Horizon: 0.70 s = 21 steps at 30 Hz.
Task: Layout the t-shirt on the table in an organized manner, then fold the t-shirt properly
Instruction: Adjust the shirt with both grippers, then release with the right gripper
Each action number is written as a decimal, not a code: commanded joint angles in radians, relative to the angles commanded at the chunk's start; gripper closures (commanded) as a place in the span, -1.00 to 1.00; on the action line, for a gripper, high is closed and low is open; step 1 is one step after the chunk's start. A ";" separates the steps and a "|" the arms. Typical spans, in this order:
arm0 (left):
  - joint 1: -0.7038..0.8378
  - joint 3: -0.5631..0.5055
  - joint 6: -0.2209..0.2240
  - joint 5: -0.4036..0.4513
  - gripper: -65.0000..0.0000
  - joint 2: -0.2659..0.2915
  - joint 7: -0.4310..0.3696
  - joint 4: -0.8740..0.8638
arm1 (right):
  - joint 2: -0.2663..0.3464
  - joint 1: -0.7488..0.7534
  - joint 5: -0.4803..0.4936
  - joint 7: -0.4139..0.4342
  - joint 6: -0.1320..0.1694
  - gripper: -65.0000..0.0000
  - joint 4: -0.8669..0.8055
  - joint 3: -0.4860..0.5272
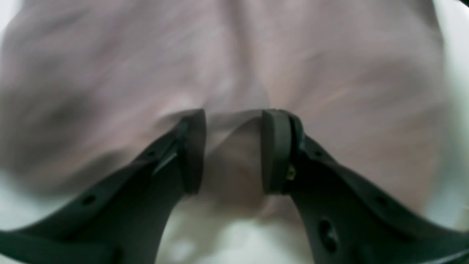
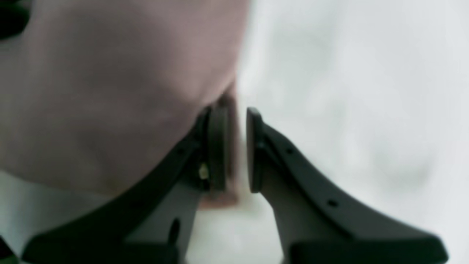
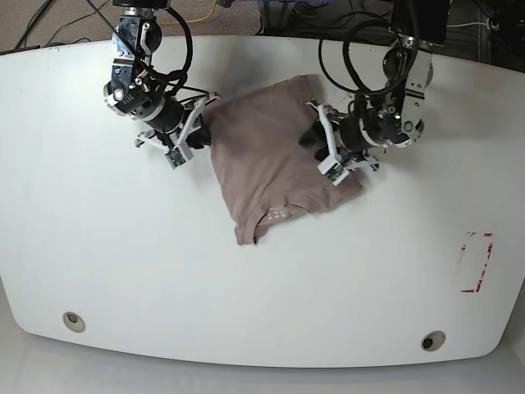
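Note:
The mauve t-shirt point(image 3: 262, 156) lies rumpled on the white table point(image 3: 123, 246), slightly behind its middle, and runs between both arms. My left gripper point(image 3: 316, 139) is at its right edge. In the left wrist view the left gripper point(image 1: 234, 150) is shut on a thick fold of the t-shirt point(image 1: 234, 66), and creases radiate from the pads. My right gripper point(image 3: 199, 125) is at the shirt's upper left corner. Up close, the right gripper point(image 2: 232, 148) is almost closed on the edge of the t-shirt point(image 2: 110, 91), which lies against one pad point(image 2: 218, 146). Both wrist views are blurred.
A red tape outline point(image 3: 476, 263) marks the table's right side. Two grey grommets point(image 3: 74, 320) point(image 3: 432, 340) sit near the front edge. Cables hang over the back edge behind both arms.

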<state>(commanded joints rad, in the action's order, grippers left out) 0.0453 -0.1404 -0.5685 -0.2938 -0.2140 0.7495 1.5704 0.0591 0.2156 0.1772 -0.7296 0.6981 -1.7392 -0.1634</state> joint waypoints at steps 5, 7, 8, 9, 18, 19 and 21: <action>0.003 0.034 0.000 -0.002 0.29 -0.040 0.000 0.009 | -0.043 0.008 -0.003 0.000 0.000 0.73 0.000 0.014; 0.003 0.044 0.000 -0.002 0.29 -0.040 0.000 0.029 | -0.044 0.008 -0.003 -0.002 0.000 0.73 0.000 0.023; 0.005 0.051 -0.002 -0.002 0.29 -0.040 0.005 0.048 | -0.046 0.008 -0.003 -0.002 0.000 0.73 0.000 0.034; 0.005 0.054 -0.002 -0.002 0.29 -0.040 0.005 0.066 | -0.046 0.009 -0.003 -0.002 0.000 0.73 -0.002 0.043; 0.000 0.049 0.011 0.014 0.29 0.057 0.006 0.215 | -0.005 0.020 -0.003 -0.005 0.000 0.73 -0.115 0.017; 0.000 0.049 0.017 0.018 0.29 0.066 0.006 0.215 | 0.000 0.018 -0.003 -0.005 0.000 0.73 -0.121 0.012; -0.003 0.044 0.068 0.057 0.29 0.117 0.003 0.215 | 0.015 0.017 -0.003 -0.005 0.000 0.73 -0.141 -0.006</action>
<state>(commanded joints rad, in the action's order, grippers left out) 0.0422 -0.0959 -0.5010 -0.2371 -0.0974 0.7526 1.7852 0.0744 0.2325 0.1741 -0.7342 0.6981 -1.8804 -0.1695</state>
